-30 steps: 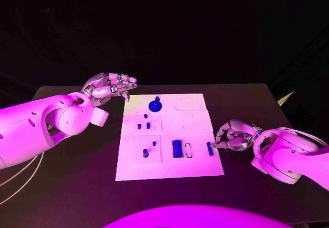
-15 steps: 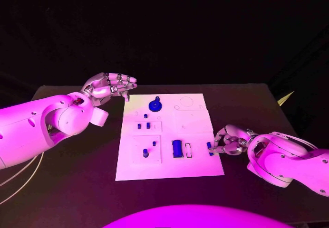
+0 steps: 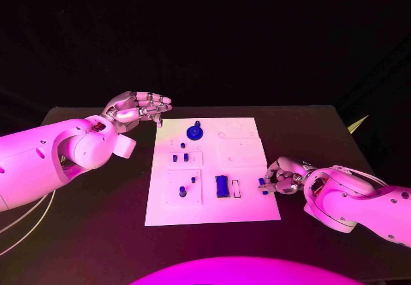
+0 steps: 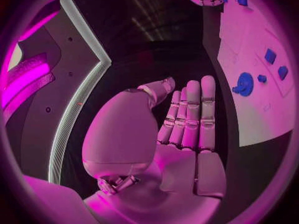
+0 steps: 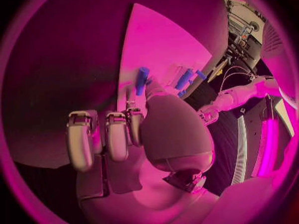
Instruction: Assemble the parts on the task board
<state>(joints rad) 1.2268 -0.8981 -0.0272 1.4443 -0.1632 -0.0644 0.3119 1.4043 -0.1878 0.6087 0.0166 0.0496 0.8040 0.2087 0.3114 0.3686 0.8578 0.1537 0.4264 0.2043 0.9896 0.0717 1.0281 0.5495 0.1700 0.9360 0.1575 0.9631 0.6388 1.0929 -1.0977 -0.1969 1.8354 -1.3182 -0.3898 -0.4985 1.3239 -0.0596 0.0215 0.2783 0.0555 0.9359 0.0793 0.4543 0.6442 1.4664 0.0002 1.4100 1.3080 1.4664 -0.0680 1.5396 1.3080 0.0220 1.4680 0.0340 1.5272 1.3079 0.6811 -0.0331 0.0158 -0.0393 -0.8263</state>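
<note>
The white task board [image 3: 244, 151] lies mid-table with several blue parts on it: a round knob [image 3: 194, 131] at the far end, two small pegs [image 3: 174, 158], a tall block [image 3: 222, 186] and a short bar [image 3: 262, 183] by the right edge. My right hand [image 3: 283, 176] sits at that edge with its fingers curled, thumb and a fingertip pinching the bar [image 5: 141, 79], which still looks to lie on the board. My left hand [image 3: 137, 107] hovers off the board's far left corner and holds nothing; its fingers [image 4: 190, 114] are stretched out side by side.
The black table [image 3: 94, 225] stretches around the board on all sides. More small blue parts [image 3: 182, 191] stand in the near left recess. A pale pointed object [image 3: 356, 123] lies at the table's right edge.
My right hand has dropped a little at the board's right edge and stayed closed at the short blue bar. The left hand has stayed where it was.
</note>
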